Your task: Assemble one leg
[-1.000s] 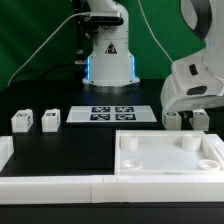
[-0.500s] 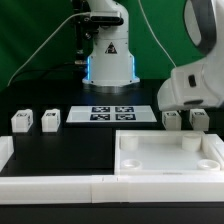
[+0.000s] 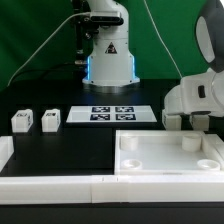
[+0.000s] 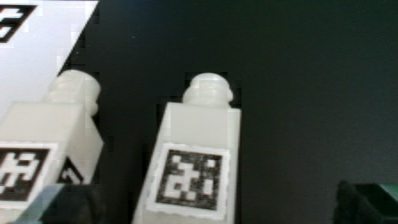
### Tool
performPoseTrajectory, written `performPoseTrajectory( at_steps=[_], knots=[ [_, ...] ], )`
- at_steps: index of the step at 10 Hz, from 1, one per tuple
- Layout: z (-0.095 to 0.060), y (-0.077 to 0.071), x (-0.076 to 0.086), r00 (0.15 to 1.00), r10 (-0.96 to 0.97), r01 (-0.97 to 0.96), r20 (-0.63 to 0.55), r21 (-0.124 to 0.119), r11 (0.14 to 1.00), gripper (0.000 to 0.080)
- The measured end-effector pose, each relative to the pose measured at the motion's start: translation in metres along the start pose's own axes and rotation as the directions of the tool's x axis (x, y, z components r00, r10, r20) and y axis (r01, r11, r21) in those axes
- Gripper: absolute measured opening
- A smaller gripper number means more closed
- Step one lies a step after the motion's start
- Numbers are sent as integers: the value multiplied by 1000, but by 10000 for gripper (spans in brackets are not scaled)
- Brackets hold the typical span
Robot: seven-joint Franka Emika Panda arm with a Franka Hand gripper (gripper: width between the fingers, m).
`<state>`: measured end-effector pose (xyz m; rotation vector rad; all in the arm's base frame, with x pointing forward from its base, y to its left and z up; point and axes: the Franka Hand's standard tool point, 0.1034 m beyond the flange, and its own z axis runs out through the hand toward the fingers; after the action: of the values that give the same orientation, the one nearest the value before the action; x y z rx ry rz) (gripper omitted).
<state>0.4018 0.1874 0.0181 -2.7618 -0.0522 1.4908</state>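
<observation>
Two white legs with square markers lie side by side in the wrist view, one (image 4: pixel 199 140) between my fingers and the other (image 4: pixel 50 135) just outside them. My gripper (image 4: pixel 217 205) is open, with dark fingertips (image 4: pixel 370 203) on either side of the first leg and not touching it. In the exterior view the gripper (image 3: pixel 188 118) hangs low over these two legs at the right, hiding only their tops. Two more legs (image 3: pixel 20 121) (image 3: pixel 50 119) stand at the exterior view's left. The white tabletop (image 3: pixel 168 168) lies in front.
The marker board (image 3: pixel 112 113) lies in the middle, and its corner shows in the wrist view (image 4: pixel 36 40). A white L-shaped rail (image 3: pixel 50 186) runs along the front left. The robot base (image 3: pixel 108 55) stands behind.
The arm has hardly changed place, so the gripper still hangs over the two right-hand legs and hides only their tops.
</observation>
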Motion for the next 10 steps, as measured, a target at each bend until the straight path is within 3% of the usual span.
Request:
performPoseTrajectory(
  at_steps=[3, 9, 10],
  knots=[
    [10, 2, 5, 1000, -1, 1, -7, 3, 1000, 649],
    [12, 3, 5, 1000, -2, 2, -4, 5, 1000, 620],
    [12, 4, 6, 1000, 4, -4, -4, 6, 1000, 484]
  ],
)
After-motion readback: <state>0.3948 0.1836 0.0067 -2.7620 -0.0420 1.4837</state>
